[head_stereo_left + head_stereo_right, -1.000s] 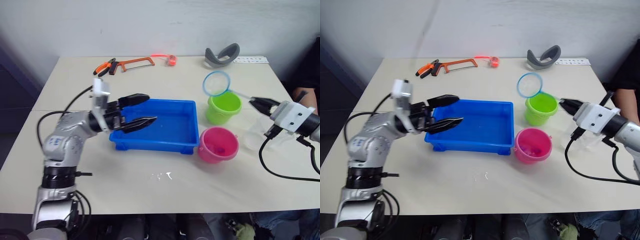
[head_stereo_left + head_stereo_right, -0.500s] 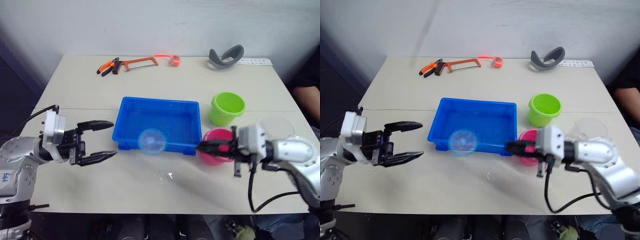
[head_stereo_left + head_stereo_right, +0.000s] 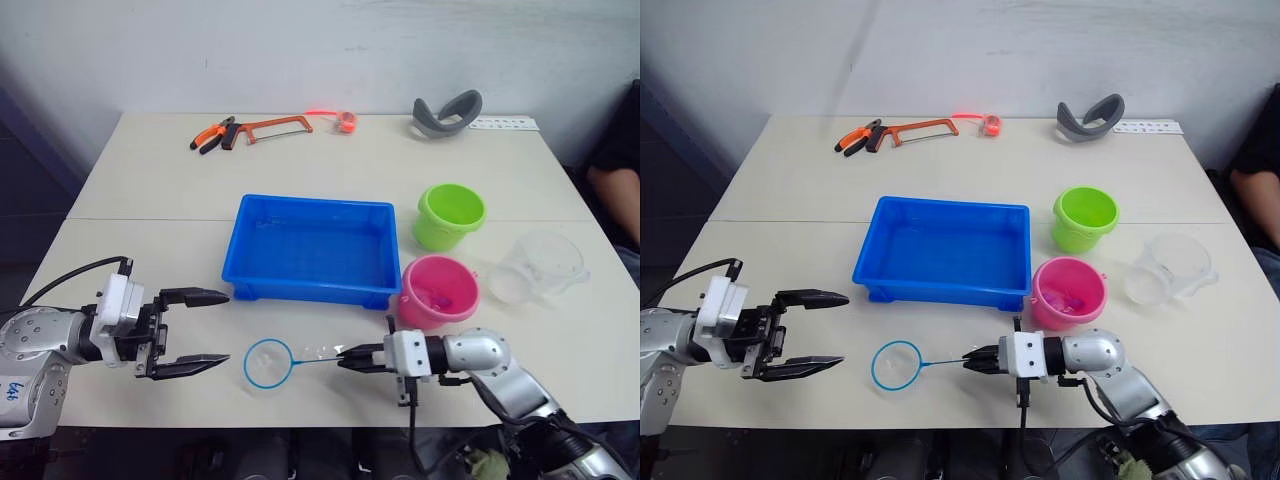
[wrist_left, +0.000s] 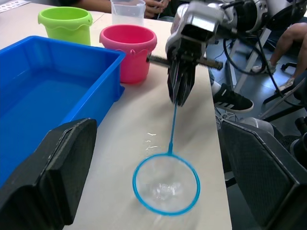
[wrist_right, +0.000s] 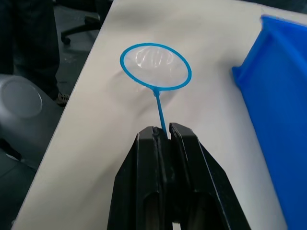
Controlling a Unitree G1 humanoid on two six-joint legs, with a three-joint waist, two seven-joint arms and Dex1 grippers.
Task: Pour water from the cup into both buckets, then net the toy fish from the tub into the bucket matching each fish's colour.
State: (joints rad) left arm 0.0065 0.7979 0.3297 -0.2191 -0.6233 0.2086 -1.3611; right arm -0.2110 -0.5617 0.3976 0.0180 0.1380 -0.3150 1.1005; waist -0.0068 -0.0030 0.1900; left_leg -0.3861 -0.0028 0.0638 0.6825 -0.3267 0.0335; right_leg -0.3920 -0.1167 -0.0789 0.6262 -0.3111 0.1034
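The net's blue hoop (image 3: 268, 363) is held a little above the table in front of the blue tub (image 3: 310, 201). My right gripper (image 3: 345, 358) is shut on the net's thin handle (image 5: 159, 111), low over the table near its front edge. To the left of the hoop my left gripper (image 3: 228, 326) stands open with nothing between its fingers. The lime green bucket (image 3: 450, 215) and the pink bucket (image 3: 438, 290) stand right of the tub. Faint magenta shapes lie inside the pink bucket; I cannot tell if they are toy fish. The clear cup (image 3: 537, 265) sits at the far right.
An orange hacksaw (image 3: 270, 125) and pliers (image 3: 210, 136) lie at the table's back edge, with a grey curved object (image 3: 446, 110) to the back right. A person's arm (image 3: 610, 190) shows at the right edge; shoes (image 4: 233, 98) and chair legs stand beyond the table's edge.
My right gripper has brought the net down from above the tub's front to a little above the table in front of it. My left gripper has drawn slightly toward the front edge, still open.
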